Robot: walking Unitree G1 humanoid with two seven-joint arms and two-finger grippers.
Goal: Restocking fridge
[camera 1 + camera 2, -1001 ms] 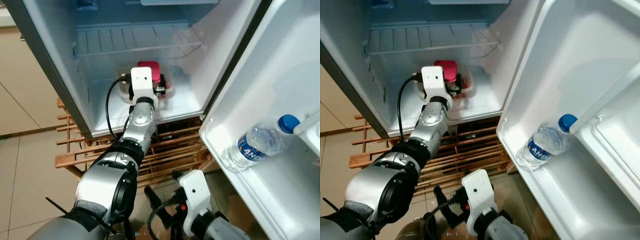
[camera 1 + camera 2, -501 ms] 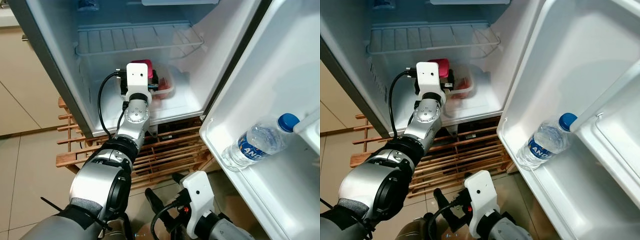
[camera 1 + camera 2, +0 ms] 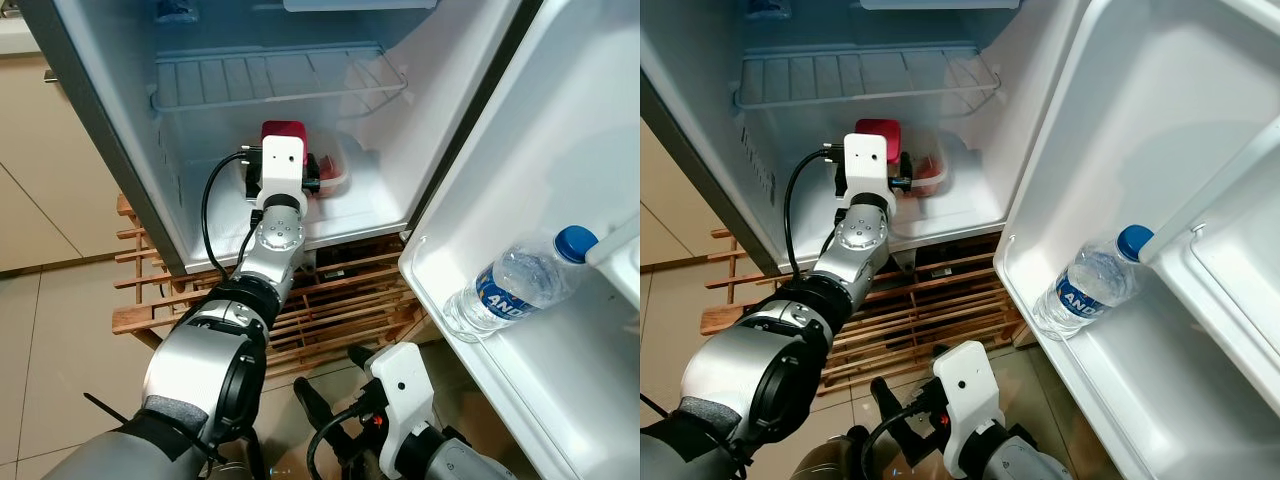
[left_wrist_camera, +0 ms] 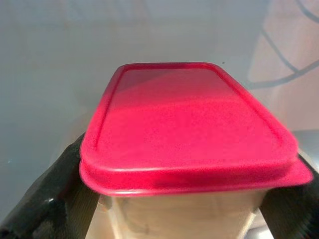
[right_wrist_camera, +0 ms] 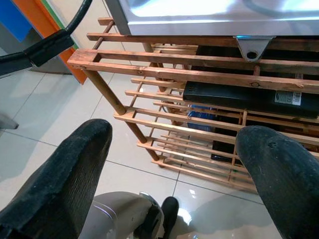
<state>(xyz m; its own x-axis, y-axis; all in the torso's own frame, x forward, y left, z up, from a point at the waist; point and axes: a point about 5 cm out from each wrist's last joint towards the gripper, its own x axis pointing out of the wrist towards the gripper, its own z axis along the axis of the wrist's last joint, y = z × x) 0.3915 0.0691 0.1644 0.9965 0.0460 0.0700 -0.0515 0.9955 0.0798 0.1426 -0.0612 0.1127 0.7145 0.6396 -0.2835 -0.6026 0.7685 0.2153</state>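
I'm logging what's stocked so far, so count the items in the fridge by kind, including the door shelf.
Red-lidded food containers: 1, the red-lidded container held between the left gripper's jaws on the fridge floor
Water bottles: 1, the blue-capped water bottle lying in the door shelf
Clear tubs of red food: 1, beside the red-lidded container
Total: at least 3

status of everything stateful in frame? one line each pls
fridge door: open
red-lidded container: lid on, held inside fridge by left pincer
left pincer: shut on container
right pincer: open, idle, low by the wooden rack
water bottle: capped, leaning in door shelf
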